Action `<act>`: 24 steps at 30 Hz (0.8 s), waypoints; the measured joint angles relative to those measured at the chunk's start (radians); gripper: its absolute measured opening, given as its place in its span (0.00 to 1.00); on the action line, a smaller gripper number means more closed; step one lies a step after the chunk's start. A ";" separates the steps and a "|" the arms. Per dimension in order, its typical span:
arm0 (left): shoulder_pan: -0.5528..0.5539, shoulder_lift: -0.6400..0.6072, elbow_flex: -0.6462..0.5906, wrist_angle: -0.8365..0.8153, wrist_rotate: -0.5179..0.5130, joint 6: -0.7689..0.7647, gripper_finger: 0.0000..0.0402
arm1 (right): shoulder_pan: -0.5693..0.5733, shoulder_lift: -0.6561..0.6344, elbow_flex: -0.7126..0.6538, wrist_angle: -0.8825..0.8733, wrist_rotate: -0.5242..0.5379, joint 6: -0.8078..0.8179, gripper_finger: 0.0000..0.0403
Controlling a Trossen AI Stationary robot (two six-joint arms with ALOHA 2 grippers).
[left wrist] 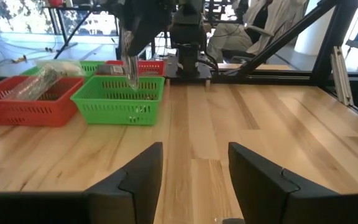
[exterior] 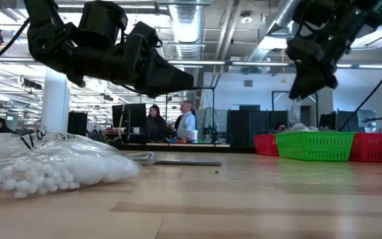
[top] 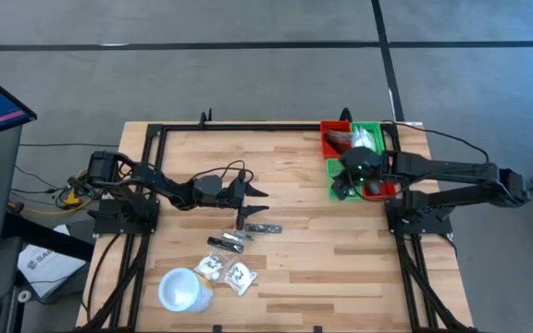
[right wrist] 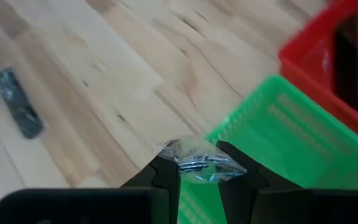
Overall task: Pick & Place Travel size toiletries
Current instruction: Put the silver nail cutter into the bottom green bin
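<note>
Placed: a few packets already in the red basket (top: 333, 141) and green basket (top: 368, 135).
In transit: one clear sachet (right wrist: 199, 163), pinched in the right hand (right wrist: 197, 167) over the green basket's edge.
Outstanding: dark tubes (top: 248, 231) and sachets (top: 226, 272) on the tabletop (top: 322, 259) beside the white cup (top: 181, 289).
Left hand (top: 253, 192): part open, empty, above them.

Overhead looking down, tabletop-level view, both wrists sharing green basket (left wrist: 118, 98)

Both arms are matte black with chunky rounded joints; the left arm (top: 169, 190) trails thin black cables, the right arm (top: 452, 171) likewise.
</note>
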 joint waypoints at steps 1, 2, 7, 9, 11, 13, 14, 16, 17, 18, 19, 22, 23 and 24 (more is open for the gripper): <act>0.000 0.000 0.000 -0.003 0.000 -0.007 0.43 | -0.006 0.000 0.000 -0.013 -0.004 0.005 0.17; 0.000 0.000 0.000 -0.005 0.000 -0.014 0.43 | -0.012 0.000 0.000 -0.024 -0.006 0.011 0.17; 0.000 0.000 0.000 -0.007 0.000 -0.023 0.43 | -0.042 0.000 0.000 -0.102 -0.012 0.022 0.17; 0.000 0.000 0.000 -0.010 0.000 -0.023 0.43 | -0.060 0.000 0.000 -0.141 -0.016 0.039 0.17; 0.000 0.000 0.000 -0.011 0.000 -0.023 0.43 | -0.076 0.004 0.000 -0.164 -0.030 0.044 0.17; 0.000 0.000 0.000 -0.013 0.000 -0.023 0.43 | -0.085 0.006 0.000 -0.174 -0.037 0.047 0.17; 0.000 0.000 0.000 -0.014 0.000 -0.023 0.43 | -0.089 0.007 0.000 -0.177 -0.042 0.049 0.17; 0.000 0.000 0.000 -0.014 0.000 -0.028 0.43 | -0.099 0.011 0.001 -0.178 -0.056 0.051 0.17; 0.000 0.000 0.000 -0.014 0.000 -0.029 0.43 | -0.103 0.011 0.001 -0.179 -0.059 0.052 0.17; 0.000 0.000 0.000 -0.014 0.000 -0.029 0.43 | -0.105 0.011 0.001 -0.178 -0.060 0.052 0.18; 0.000 0.000 0.000 -0.014 0.000 -0.029 0.43 | -0.107 0.011 0.001 -0.178 -0.061 0.055 0.19; 0.000 0.000 -0.011 -0.014 0.000 -0.029 0.43 | -0.108 0.011 0.001 -0.178 -0.061 0.056 0.23; 0.000 0.000 -0.016 -0.014 0.000 -0.029 0.43 | -0.108 0.011 0.001 -0.178 -0.061 0.056 0.25; 0.000 0.000 -0.020 -0.014 0.000 -0.029 0.43 | -0.108 0.011 0.001 -0.178 -0.061 0.056 0.26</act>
